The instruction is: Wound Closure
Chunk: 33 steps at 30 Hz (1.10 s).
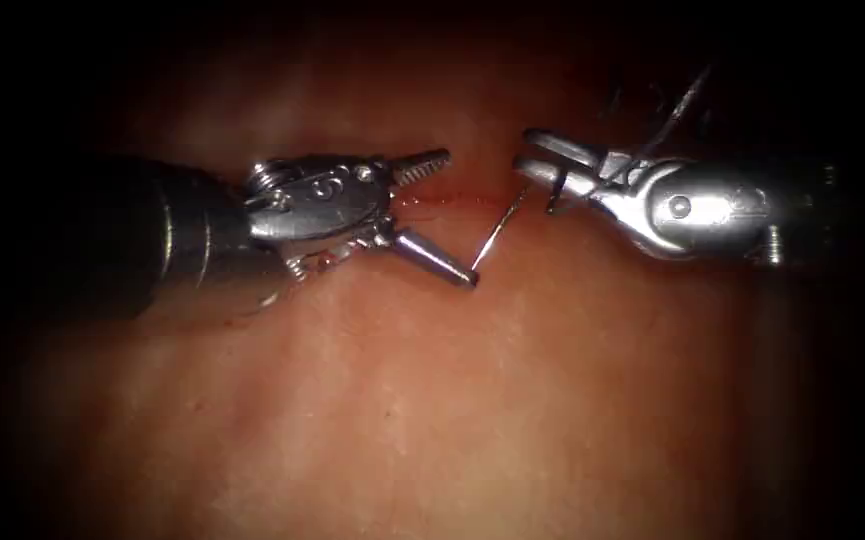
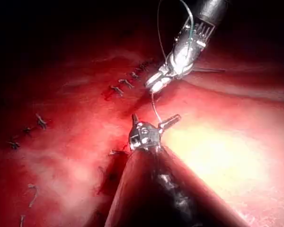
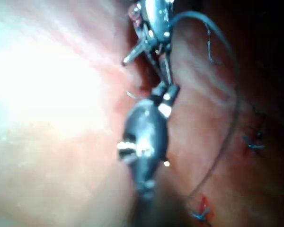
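Left tool [image 1: 440, 215]: jaws spread wide, holding nothing; lower jaw tip just beside the needle's free end.
Right tool [image 1: 540, 160]: jaws pressed together on the needle near one end of its curve.
Needle [image 1: 500, 232]: slants from the right tool's jaws toward the left tool's lower jaw, above the tissue, not in it.
Thread [image 2: 159, 28]: loops up behind the right tool.
Cut [image 1: 452, 200]: red line between both tools.
Tissue [image 1: 432, 400]: beneath both tools; earlier stitches [image 2: 125, 85] beyond the right tool.

Left end effector [image 2: 154, 124] jaws apart, empty; right end effector [image 2: 156, 81] grips needle [image 2: 155, 108].
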Motion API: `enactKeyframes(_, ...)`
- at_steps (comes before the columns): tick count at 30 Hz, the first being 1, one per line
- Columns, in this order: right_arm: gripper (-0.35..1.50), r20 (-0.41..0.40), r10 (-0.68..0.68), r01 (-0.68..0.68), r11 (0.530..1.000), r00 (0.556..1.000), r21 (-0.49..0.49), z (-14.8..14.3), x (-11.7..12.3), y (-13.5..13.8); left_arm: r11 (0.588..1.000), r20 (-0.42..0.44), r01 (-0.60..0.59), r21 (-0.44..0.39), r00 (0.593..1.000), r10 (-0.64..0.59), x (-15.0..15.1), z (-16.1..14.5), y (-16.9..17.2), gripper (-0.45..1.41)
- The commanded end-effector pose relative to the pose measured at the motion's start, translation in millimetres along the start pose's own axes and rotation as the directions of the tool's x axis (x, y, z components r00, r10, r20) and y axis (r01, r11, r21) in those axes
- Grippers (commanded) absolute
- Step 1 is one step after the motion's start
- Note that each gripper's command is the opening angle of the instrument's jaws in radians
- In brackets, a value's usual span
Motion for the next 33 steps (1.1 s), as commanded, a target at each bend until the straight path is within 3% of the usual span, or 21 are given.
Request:
enactKeyframes(1, -0.35, -0.008, -0.033, 0.033, 0.999, 0.999, 0.007, 1.0, -0.5, 0.8, 1.000, 0.029, -0.007, -0.001, 1.000, 0.007, -0.4, 1.1, -0.4, 0.78)
enactKeyframes(6, -0.35, 0.008, -0.129, 0.129, 0.991, 0.992, 0.034, 1.0, -1.0, 2.9, 1.000, 0.067, -0.025, 0.006, 0.997, 0.024, -2.1, 3.1, -0.6, 0.59)
enactKeyframes(14, -0.35, -0.026, -0.256, 0.257, 0.963, 0.966, 0.080, 2.4, -3.3, 6.0, 0.998, 0.117, -0.062, 0.020, 0.991, 0.059, -5.2, 4.8, -3.1, 0.54)
enactKeyframes(23, -0.35, -0.026, -0.344, 0.345, 0.936, 0.938, 0.067, 5.1, -4.6, 6.3, 0.997, 0.152, -0.065, 0.033, 0.987, 0.059, -8.0, 6.1, -4.8, 0.54)
enactKeyframes(33, -0.35, -0.037, -0.355, 0.356, 0.932, 0.934, 0.063, 7.0, -5.4, 5.5, 0.997, 0.175, -0.066, 0.039, 0.983, 0.058, -9.3, 6.4, -5.4, 0.51)
